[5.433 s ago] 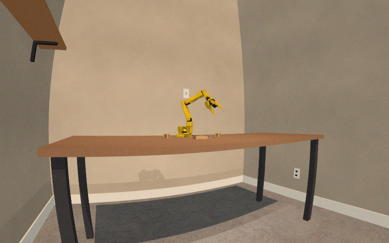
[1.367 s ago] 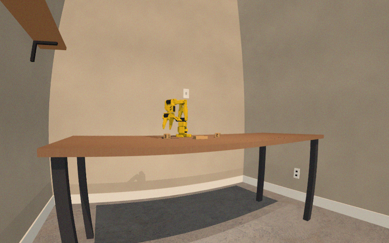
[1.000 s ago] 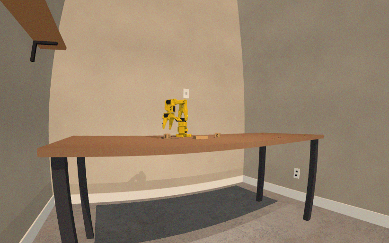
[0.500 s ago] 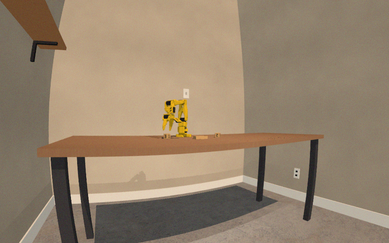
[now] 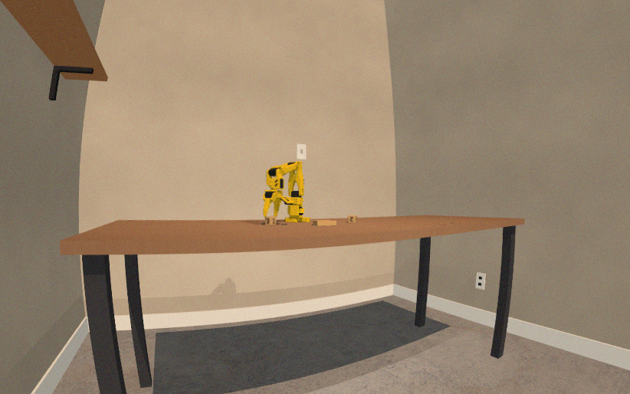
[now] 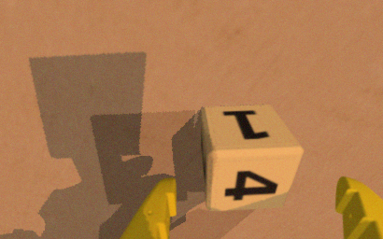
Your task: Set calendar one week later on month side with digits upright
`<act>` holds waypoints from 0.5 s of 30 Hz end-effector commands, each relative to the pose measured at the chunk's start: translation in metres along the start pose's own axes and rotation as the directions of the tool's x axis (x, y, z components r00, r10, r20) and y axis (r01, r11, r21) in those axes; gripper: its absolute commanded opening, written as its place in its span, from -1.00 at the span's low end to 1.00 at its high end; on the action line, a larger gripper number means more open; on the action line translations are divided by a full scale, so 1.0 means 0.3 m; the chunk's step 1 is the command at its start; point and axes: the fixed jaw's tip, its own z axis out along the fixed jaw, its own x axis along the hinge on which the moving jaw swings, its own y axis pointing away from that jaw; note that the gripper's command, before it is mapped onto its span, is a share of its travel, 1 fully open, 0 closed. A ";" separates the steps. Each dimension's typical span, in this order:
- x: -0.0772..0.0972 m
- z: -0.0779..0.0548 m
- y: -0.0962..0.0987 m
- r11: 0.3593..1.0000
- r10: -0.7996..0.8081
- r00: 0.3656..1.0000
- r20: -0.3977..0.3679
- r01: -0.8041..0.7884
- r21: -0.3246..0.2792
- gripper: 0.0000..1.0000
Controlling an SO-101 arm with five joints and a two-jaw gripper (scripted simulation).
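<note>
A cream number cube (image 6: 250, 156) (image 5: 271, 221) stands on the table, with a 4 on its top face and a 1 on the side toward the wrist camera. My gripper (image 6: 255, 210) (image 5: 272, 215) is open, its two yellow fingers lowered on either side of the cube without touching it. In the exterior view the tray (image 5: 326, 222) lies flat on the table to the right of the arm's base. A second cube (image 5: 351, 219) stands on the table further right, outside the tray.
The yellow arm's base (image 5: 297, 215) stands between the near cube and the tray. The wooden table (image 5: 171, 234) has black legs. A shelf (image 5: 58, 39) hangs on the wall at the upper left.
</note>
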 end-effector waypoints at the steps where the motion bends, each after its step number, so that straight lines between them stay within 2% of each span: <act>1: 0.004 0.007 -0.014 1.000 -0.001 1.000 0.004 0.001 0.031 -0.30; 15: 0.004 0.039 -0.011 1.000 -0.001 1.000 0.004 0.001 0.031 -0.30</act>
